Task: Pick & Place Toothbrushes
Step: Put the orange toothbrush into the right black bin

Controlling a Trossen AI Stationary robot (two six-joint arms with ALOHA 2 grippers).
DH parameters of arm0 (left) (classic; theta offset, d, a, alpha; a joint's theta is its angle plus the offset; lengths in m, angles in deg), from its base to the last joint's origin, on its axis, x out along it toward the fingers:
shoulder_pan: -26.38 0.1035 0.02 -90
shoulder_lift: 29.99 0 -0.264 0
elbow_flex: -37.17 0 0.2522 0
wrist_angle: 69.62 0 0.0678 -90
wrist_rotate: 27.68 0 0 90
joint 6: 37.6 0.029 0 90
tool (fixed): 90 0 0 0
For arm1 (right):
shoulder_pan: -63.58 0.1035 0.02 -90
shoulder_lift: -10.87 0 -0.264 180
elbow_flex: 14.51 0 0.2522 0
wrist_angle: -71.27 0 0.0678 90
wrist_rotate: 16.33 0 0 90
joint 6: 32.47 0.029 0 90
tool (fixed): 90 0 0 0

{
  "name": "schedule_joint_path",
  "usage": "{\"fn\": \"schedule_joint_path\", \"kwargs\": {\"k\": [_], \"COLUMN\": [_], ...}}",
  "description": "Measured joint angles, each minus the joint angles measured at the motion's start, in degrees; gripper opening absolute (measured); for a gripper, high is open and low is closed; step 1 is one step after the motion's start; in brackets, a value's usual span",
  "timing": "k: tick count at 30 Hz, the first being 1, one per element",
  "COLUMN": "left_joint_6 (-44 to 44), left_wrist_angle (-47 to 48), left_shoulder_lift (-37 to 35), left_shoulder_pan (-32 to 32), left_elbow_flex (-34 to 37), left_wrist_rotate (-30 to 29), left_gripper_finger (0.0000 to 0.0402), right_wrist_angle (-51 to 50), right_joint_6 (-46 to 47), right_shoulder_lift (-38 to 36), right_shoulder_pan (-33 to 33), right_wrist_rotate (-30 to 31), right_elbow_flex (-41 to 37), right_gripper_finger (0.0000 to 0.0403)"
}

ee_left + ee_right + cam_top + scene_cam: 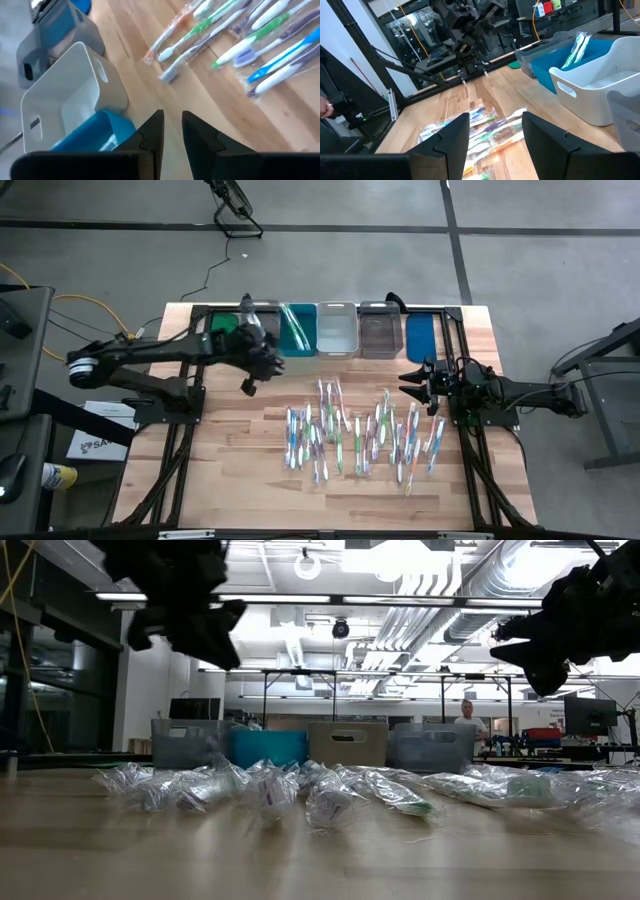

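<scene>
1. Toothbrushes [360, 435] are lying wrapped and crowded across mid-table, near side of the bins [337, 330].
2. Left gripper [262, 362] is hovering by the teal bin [297, 332], fingers narrowly apart, holding nothing; the pile is sitting off to its right.
3. Right gripper [415, 385] is waiting partly open and empty just beyond the pile's right edge.
4. Risk: overlapping slippery wrappers could be dragging neighbours along or slipping out.

A light wooden table [220, 480] carries a scatter of slim translucent plastic toothbrushes [360, 435]. Beyond the toothbrushes stands a row of rectangular plastic bins [337, 330]: green, grey, teal, clear, grey, blue. The left gripper [262, 365] hangs beside the teal bin; the right gripper [412, 383] hangs beside the toothbrushes, below the blue bin.
</scene>
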Motion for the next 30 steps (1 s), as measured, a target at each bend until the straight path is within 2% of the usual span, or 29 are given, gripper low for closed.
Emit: {"fn": "schedule_joint_path", "kwargs": {"k": [8, 14, 16, 20, 25, 30], "left_joint_6": [-1.2, -7.2, -9.6, -11.0, -11.9, -13.8], "left_wrist_angle": [-4.3, -13.6, -15.9, -16.2, -16.4, -16.3], "left_shoulder_lift": [-14.0, -21.9, -23.9, -25.7, -25.9, -26.9], "left_shoulder_pan": [-3.1, -7.4, -9.2, -12.7, -15.4, -15.3], "left_elbow_flex": [9.8, 15.9, 17.5, 18.5, 18.4, 18.5], "left_wrist_rotate": [-0.4, -0.7, -2.5, -6.3, -6.4, -6.7], "left_gripper_finger": [0.0065, 0.0065, 0.0065, 0.0065, 0.0065, 0.0065], "right_wrist_angle": [0.0, 0.0, 0.0, 0.0, 0.0, 0.0], "right_joint_6": [0.0, 0.0, 0.0, 0.0, 0.0, 0.0], "right_shoulder_lift": [0.0, 0.0, 0.0, 0.0, 0.0, 0.0], "right_shoulder_pan": [0.0, 0.0, 0.0, 0.0, 0.0, 0.0], "right_wrist_rotate": [0.0, 0.0, 0.0, 0.0, 0.0, 0.0], "right_elbow_flex": [0.0, 0.0, 0.0, 0.0, 0.0, 0.0], "right_gripper_finger": [0.0176, 0.0176, 0.0176, 0.0176, 0.0176, 0.0176]}}
